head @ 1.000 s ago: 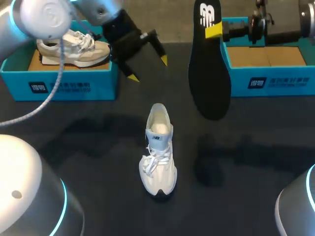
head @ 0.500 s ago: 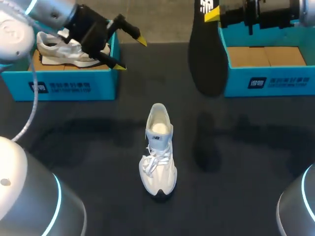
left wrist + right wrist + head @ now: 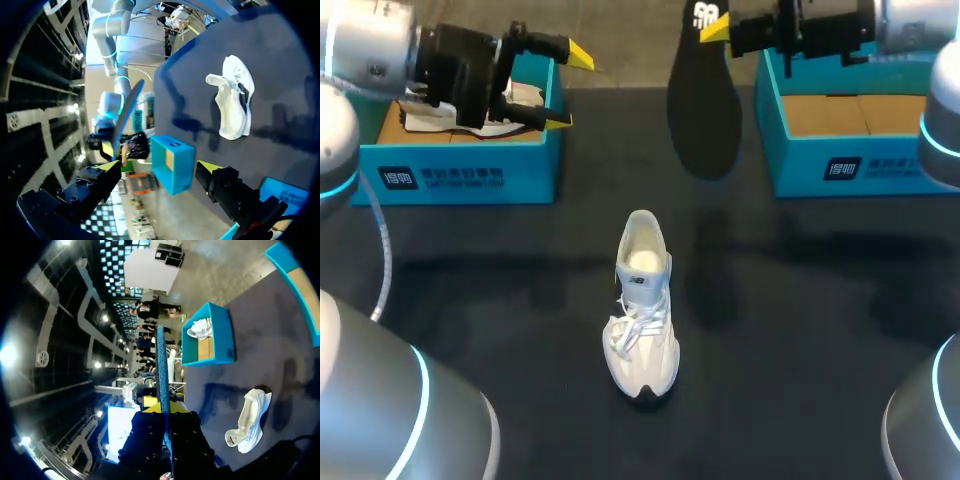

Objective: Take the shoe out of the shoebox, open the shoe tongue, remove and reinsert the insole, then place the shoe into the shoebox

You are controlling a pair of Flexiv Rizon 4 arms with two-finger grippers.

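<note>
Item: white sneaker [image 3: 640,305], upright on its sole at the middle of the dark table [image 3: 490,300], toe towards us, outside both boxes.

Item: black insole [image 3: 703,110], hanging above the table beside the right teal shoebox [image 3: 860,165]. Our right gripper [image 3: 715,28] is clenched on its upper end.

Item: left teal shoebox [image 3: 460,178], which holds a beige sneaker [image 3: 430,112].

Item: our left gripper [image 3: 569,88], fingers spread and grasping nothing, at that box's inner end.
</note>
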